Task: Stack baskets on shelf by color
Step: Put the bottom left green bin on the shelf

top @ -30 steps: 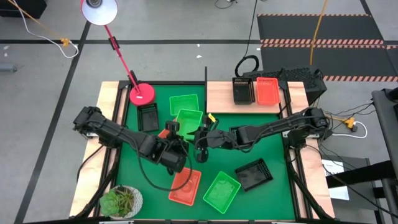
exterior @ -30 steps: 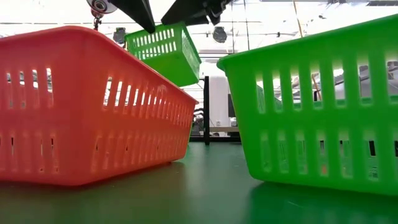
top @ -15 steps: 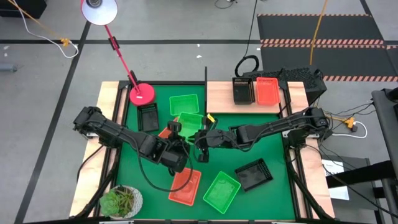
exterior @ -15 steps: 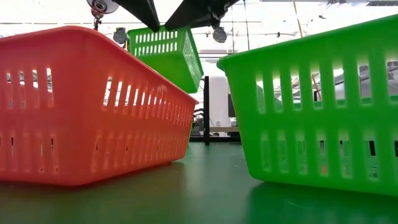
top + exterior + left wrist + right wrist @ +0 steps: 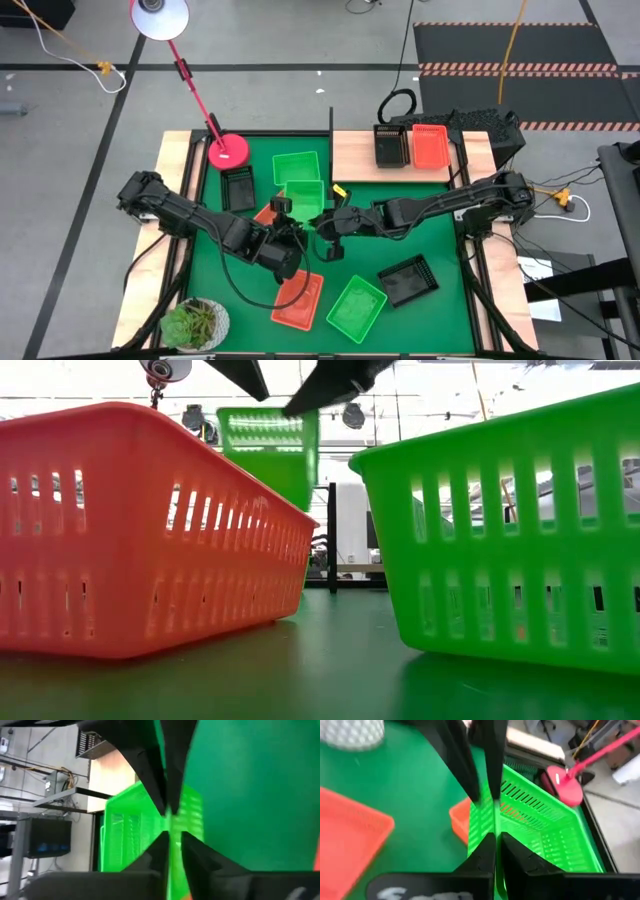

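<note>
**Green basket held between two tools at the frame centre**

In the high view the held green basket (image 5: 303, 196) is sitting at about the same height in the frame as a second ago, now overlapping the lower edge of the green basket (image 5: 296, 166) that is lying just above it. In the low view it is hanging clear of the counter (image 5: 400, 235) and turning more square-on. This probably means the basket is being carried toward the shelf (image 5: 358, 155) at upper right, where one black basket (image 5: 388, 146) and one orange-red basket (image 5: 430, 144) are already resting.

The right tool (image 5: 490, 817) is pinching the basket's wall, fingers nearly closed. The left tool (image 5: 169, 822) is letting go of its rim.
</note>
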`<action>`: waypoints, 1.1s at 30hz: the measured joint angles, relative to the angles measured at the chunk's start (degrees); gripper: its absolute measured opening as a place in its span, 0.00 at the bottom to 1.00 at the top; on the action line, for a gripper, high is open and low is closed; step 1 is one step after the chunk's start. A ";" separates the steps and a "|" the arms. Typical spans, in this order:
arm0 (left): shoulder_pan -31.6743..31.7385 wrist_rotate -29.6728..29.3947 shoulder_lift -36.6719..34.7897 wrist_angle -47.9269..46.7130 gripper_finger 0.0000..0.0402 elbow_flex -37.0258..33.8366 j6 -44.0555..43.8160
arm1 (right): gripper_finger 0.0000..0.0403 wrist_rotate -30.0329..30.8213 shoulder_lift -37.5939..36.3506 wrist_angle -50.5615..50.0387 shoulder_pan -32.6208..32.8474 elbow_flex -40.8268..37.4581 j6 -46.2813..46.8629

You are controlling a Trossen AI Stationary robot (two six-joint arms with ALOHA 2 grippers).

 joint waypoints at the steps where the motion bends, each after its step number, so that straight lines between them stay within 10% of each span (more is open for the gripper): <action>1: -0.03 -0.04 0.00 -0.18 0.19 0.00 -0.61 | 0.01 -0.02 -0.51 -0.77 0.06 0.00 -0.32; 9: -0.50 -1.83 -3.62 -0.34 0.38 0.04 -4.82 | 0.01 0.22 -5.51 -8.69 0.78 0.00 -2.44; 33: -6.82 -1.63 -6.73 -2.11 0.30 -4.99 -16.27 | 0.01 1.54 -37.95 6.94 -6.16 -26.63 -20.90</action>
